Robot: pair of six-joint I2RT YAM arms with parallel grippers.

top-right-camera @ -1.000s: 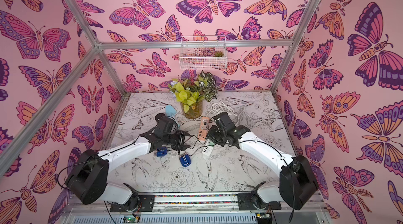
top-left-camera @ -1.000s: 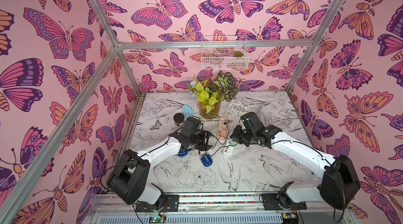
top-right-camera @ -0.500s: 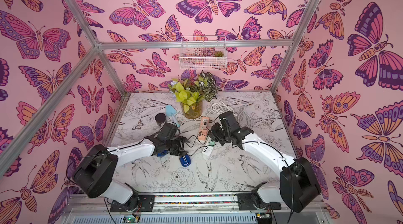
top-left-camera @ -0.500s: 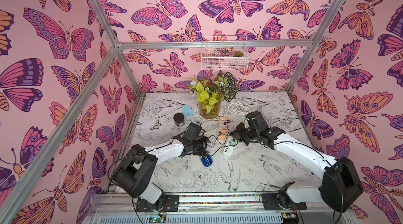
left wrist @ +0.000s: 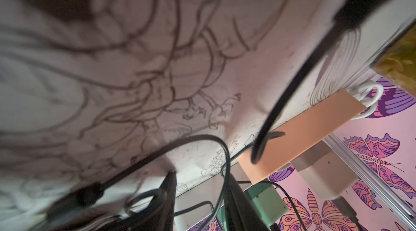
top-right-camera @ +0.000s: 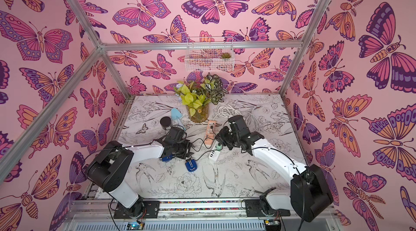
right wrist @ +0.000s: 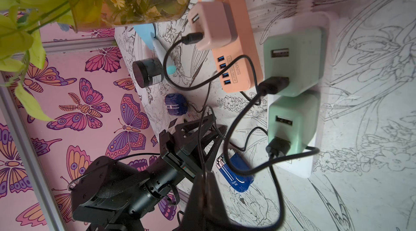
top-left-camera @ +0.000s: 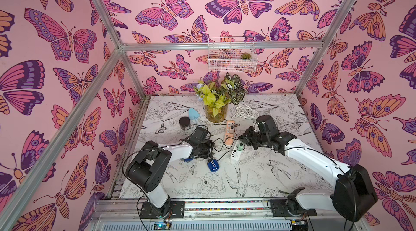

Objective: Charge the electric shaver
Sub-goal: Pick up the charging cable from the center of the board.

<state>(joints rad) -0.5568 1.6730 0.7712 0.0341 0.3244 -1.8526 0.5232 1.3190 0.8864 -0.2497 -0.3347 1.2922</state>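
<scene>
My left pincer sits low over the table among loose black cables. In the right wrist view a cable threads past its fingers, but I cannot tell whether they have clamped on anything. My right pincer is fully closed, close to the far end of the white power strip. A cable loops back toward it in the right wrist view, yet I cannot tell if it is pinched there.

The blue electric shaver lies flat on the table, just in front of my left pincer and near the front end of the white power strip, touching neither. In the right wrist view a black cable crosses over it.

Two green chargers are plugged into the white strip, each with a black USB plug in one of its two ports. An orange power strip lies just beside the white one and carries a pink charger, also with a plug in it. A dark blue rounded object rests beside my left wrist. Behind it stand a black jar and a glass vase of plants
</scene>
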